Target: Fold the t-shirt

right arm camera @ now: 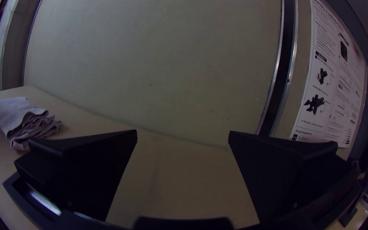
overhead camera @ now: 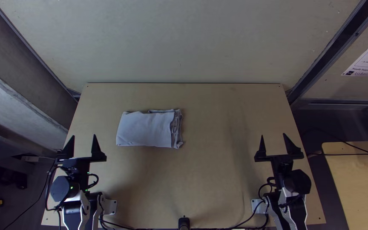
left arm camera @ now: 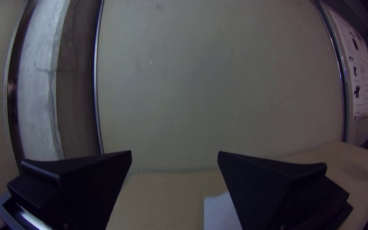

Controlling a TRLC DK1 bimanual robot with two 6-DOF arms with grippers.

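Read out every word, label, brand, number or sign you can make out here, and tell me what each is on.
Poster at the side, heading: at a steep slant, not safely readable.
Poster, print around its dark pictures: too small to quote reliably.
Folded t-shirt: no lettering on the part that shows.
Left gripper and right gripper: none I can make out.

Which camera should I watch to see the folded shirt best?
The top view: it shows the whole folded t-shirt, a flat rectangle lying on the table, layered edges on its right. The right wrist view shows it from the side, its stacked layers plain, one claw finger near it. The left wrist view gives just a corner, partly behind a finger.
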